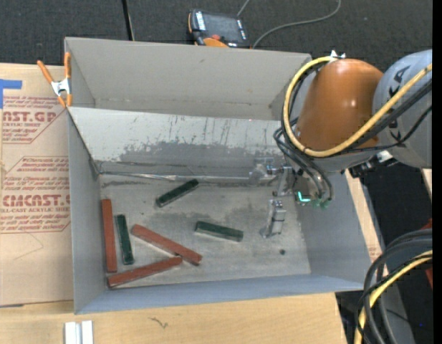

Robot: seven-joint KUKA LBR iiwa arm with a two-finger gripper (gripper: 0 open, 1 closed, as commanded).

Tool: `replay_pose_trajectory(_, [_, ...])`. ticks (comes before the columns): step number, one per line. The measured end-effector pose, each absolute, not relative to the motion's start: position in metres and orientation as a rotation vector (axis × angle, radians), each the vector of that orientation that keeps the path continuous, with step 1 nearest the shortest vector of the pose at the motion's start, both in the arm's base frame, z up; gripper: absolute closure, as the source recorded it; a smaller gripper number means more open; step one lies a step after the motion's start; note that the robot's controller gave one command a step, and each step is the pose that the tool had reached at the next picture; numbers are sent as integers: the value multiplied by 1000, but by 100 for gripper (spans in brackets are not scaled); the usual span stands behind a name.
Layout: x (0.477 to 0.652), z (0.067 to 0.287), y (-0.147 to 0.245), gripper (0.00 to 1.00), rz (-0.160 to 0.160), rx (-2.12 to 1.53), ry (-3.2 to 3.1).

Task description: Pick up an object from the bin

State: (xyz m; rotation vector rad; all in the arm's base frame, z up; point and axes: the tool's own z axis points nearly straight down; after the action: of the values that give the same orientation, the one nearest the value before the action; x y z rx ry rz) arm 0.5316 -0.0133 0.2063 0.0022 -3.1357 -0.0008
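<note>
My gripper (273, 224) hangs low over the bin's floor in its right half, pointing down. Nearest to it is a short dark green bar (218, 231) lying flat just to its left, with a gap between the two. A second dark green bar (177, 192) lies slanted further left and towards the back wall. Nothing lies directly under the gripper except bare floor.
At the bin's left lie three red-brown bars: one (107, 235) along the left wall, one (165, 244) slanting across the floor, one (145, 271) by the front wall. A green bar (123, 239) lies beside the wall one. The arm's orange cover and cables overhang the right rim.
</note>
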Motion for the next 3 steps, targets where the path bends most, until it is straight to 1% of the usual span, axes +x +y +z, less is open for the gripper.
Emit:
replay_pose_trajectory(1, [543,65,-7,0,-2,-143,-3133])
replay_pose_trajectory(2, [545,70,-7,100,-1,-143,-3140])
replay_pose_trajectory(3, [552,140,-14,100,-1,-144,-3147])
